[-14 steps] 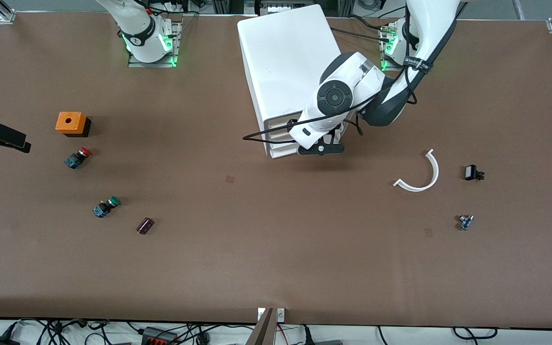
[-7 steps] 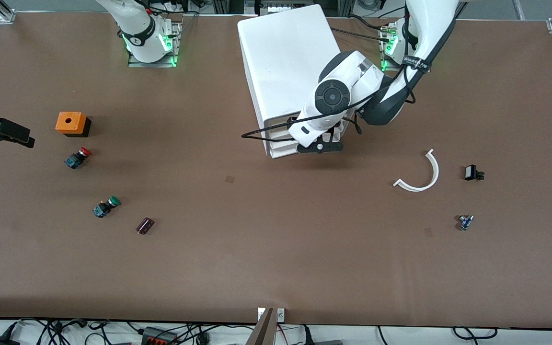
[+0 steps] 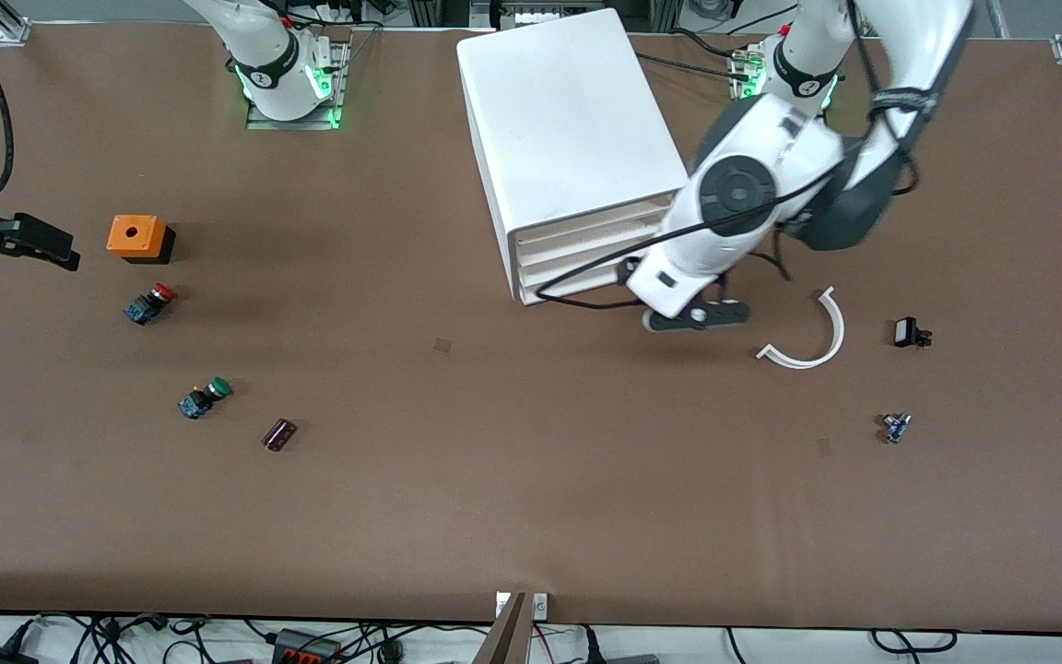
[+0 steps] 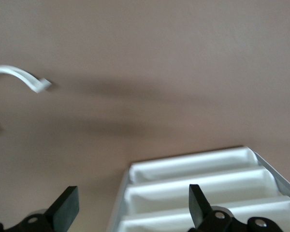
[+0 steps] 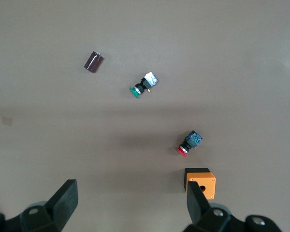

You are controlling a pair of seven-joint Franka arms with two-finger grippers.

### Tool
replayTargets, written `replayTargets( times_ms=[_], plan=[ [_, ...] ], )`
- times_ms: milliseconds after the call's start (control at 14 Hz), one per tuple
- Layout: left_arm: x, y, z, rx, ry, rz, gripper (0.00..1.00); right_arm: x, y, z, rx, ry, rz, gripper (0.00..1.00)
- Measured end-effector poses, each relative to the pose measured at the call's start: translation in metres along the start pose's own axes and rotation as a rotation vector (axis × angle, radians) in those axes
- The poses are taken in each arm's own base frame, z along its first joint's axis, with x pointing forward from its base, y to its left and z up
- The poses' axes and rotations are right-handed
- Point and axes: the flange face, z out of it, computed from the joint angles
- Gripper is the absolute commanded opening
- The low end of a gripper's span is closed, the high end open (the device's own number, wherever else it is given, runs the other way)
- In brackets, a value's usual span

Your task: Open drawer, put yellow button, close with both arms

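— Right, spotting the yellow button (image 3: 896, 427) lying toward the left arm's end of the bench (image 3: 531, 516), nearer the camera than the white curved piece (image 3: 815, 334); cap colour hard to tell.
— Finding the left gripper (image 3: 695, 315) hovering over the bench just in front of the drawer unit (image 3: 568, 120), jaws gaping wide, gripping nothing.
— Seeing the drawers sitting shut?
— Looking so. Catching the right gripper (image 3: 19, 242) hanging near the orange box (image 3: 132, 233), jaws spread wide, empty.
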Motion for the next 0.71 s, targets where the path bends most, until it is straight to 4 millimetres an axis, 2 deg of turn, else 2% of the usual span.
replayTargets(
  times_ms=[214, 357, 571, 714],
  plan=[
    [0.037, -0.075, -0.042, -0.006, 0.011, 0.073, 1.00, -0.015, -0.003, 0.005, 0.000, 0.003, -0.006, 1.00],
    [0.049, -0.126, -0.072, -0.009, 0.006, 0.130, 1.00, -0.021, -0.003, 0.008, 0.000, 0.013, -0.007, 1.00],
    [0.045, -0.181, -0.110, -0.002, 0.006, 0.203, 1.00, -0.026, -0.002, 0.007, 0.000, 0.020, -0.009, 1.00],
    [0.033, -0.210, -0.139, 0.018, 0.046, 0.258, 1.00, -0.026, -0.002, 0.007, 0.000, 0.021, -0.008, 1.00]
  ],
)
